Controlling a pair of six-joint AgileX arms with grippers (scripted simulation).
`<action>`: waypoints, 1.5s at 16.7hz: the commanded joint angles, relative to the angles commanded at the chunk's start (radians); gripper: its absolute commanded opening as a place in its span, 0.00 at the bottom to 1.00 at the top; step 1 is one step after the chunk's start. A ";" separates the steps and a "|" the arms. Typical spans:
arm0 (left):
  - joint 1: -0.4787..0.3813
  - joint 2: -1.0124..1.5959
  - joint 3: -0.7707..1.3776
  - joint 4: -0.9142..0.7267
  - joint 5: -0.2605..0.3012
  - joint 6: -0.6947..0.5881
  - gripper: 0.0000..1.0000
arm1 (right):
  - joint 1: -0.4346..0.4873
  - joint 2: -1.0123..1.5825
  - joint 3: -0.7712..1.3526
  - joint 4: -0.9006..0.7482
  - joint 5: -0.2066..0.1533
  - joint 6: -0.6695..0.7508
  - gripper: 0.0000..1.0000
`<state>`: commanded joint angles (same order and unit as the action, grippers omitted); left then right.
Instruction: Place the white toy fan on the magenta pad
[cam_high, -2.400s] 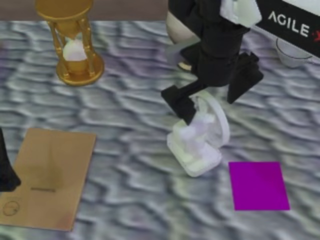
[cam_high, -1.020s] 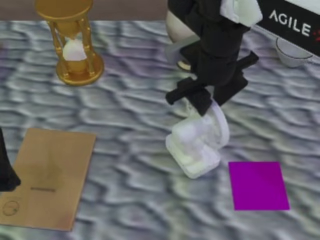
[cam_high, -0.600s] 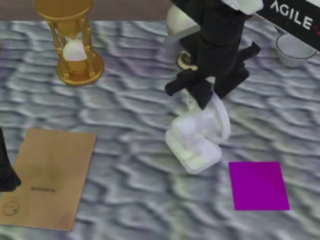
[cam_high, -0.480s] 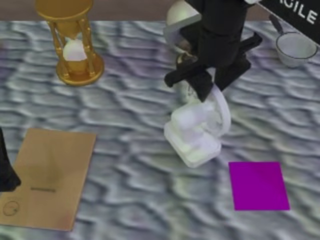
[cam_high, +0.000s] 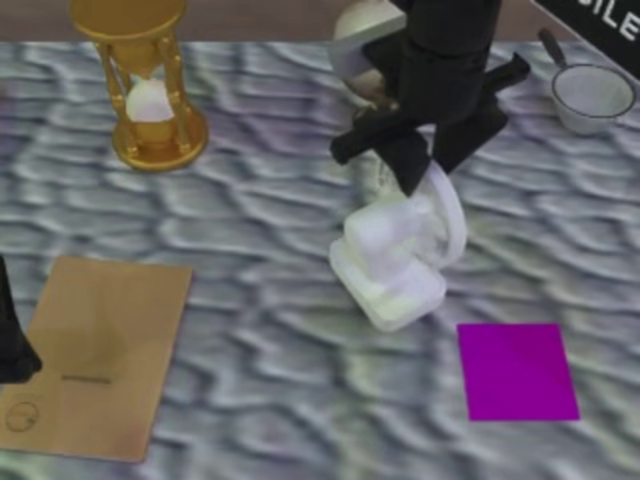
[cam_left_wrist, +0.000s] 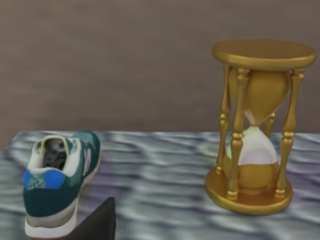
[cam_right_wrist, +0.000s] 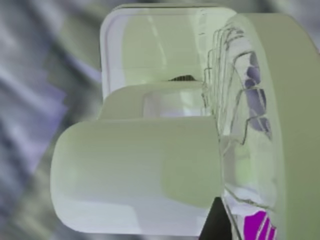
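Top view is showing the right gripper (cam_high: 428, 180) just above frame centre, its dark jaws pinching the round guard of the white toy fan (cam_high: 392, 262), whose squarish base is sitting up and left of the flat magenta pad (cam_high: 517, 370) at lower right. Right wrist view is filling with the fan's smooth, bulky motor body and wire guard. Left wrist view alone is catching a teal sneaker (cam_left_wrist: 60, 185) beside the gold hourglass (cam_left_wrist: 257, 125) on the rippled grey tabletop (cam_high: 260, 250), while the left gripper's (cam_high: 12, 350) jaw tip can be made out at the bottom edge.
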<state>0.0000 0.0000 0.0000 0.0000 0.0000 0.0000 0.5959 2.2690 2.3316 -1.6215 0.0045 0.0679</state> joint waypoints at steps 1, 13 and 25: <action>0.000 0.000 0.000 0.000 0.000 0.000 1.00 | 0.000 -0.004 -0.005 0.002 0.000 0.010 0.00; 0.000 0.000 0.000 0.000 0.000 0.000 1.00 | -0.017 -0.333 -0.335 0.148 -0.015 0.913 0.00; 0.000 0.000 0.000 0.000 0.000 0.000 1.00 | -0.056 -0.637 -0.849 0.247 -0.006 1.961 0.00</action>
<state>0.0000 0.0000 0.0000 0.0000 0.0000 0.0000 0.5404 1.6318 1.4824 -1.3743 -0.0020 2.0285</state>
